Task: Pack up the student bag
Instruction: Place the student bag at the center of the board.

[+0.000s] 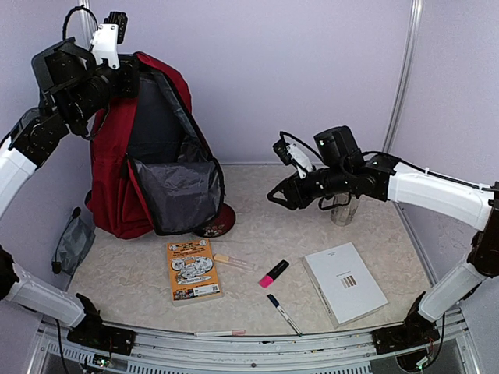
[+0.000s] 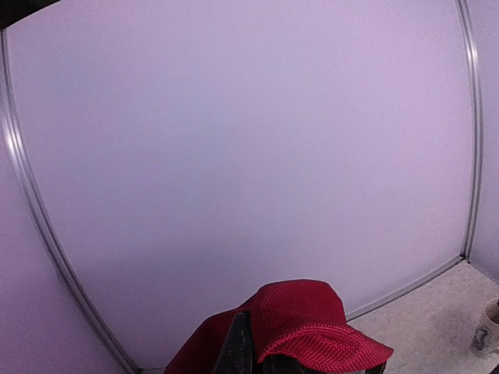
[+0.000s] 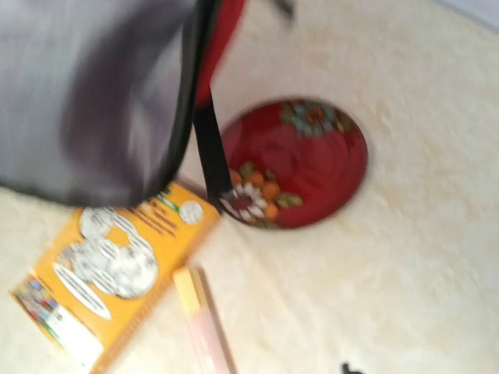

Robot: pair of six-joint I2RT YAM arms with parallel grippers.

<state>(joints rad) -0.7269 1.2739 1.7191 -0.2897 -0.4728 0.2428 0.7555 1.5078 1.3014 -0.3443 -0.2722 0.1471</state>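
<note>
The student bag (image 1: 148, 156), a large dark red backpack, stands upright at the back left with its main compartment unzipped and the grey lining (image 1: 175, 183) showing. My left gripper (image 1: 129, 76) is shut on the red fabric at the bag's top and holds it up. In the left wrist view that fabric (image 2: 308, 319) bulges over the dark fingers (image 2: 238, 343). My right gripper (image 1: 278, 195) hovers open to the right of the bag, above the table, with nothing between its fingers. The blurred right wrist view looks down on the bag's lining (image 3: 86, 93).
A red patterned disc (image 1: 217, 222) lies at the bag's foot. In front of it are an orange book (image 1: 192, 269), a pale marker (image 1: 233, 262), a pink highlighter (image 1: 274, 273), a blue pen (image 1: 284, 313) and a white notebook (image 1: 344, 282). A cup (image 1: 342, 210) stands under the right arm. A grey pouch (image 1: 74, 240) lies far left.
</note>
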